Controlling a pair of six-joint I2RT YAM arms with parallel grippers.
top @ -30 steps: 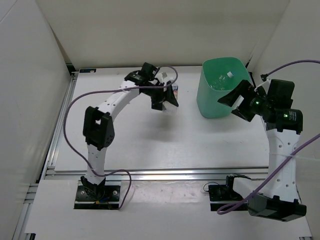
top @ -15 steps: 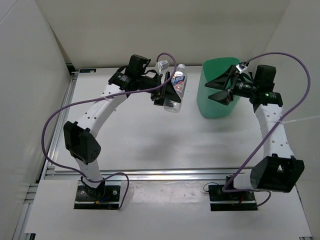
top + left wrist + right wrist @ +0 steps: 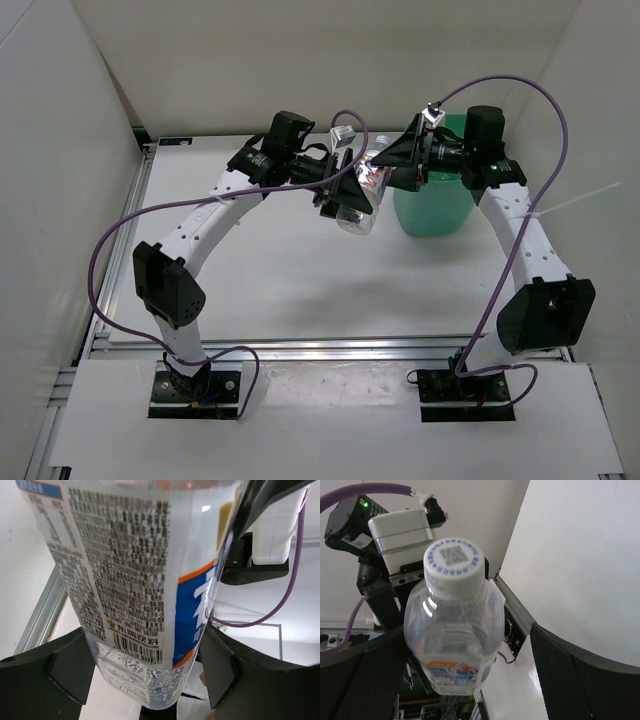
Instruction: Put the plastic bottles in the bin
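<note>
My left gripper (image 3: 345,192) is shut on a clear plastic bottle (image 3: 362,203) with a white and blue label, holding it in the air just left of the bin (image 3: 437,212). In the left wrist view the bottle (image 3: 135,580) fills the gap between both black fingers (image 3: 67,667). My right gripper (image 3: 402,160) stands open at the bottle's cap end. In the right wrist view the white-capped bottle (image 3: 454,630) sits between the wide-spread fingers (image 3: 570,680), with a clear gap on the right. The mint-green bin is partly hidden behind my right arm.
The white table (image 3: 300,285) is walled in by white panels on the left, back and right. An aluminium rail (image 3: 330,347) runs along its near edge. Purple cables (image 3: 520,100) loop above both arms.
My left arm has carried the bottle right and higher, toward the bin. My right arm has swung left from over the bin, bringing its open fingers to the bottle's cap end.
</note>
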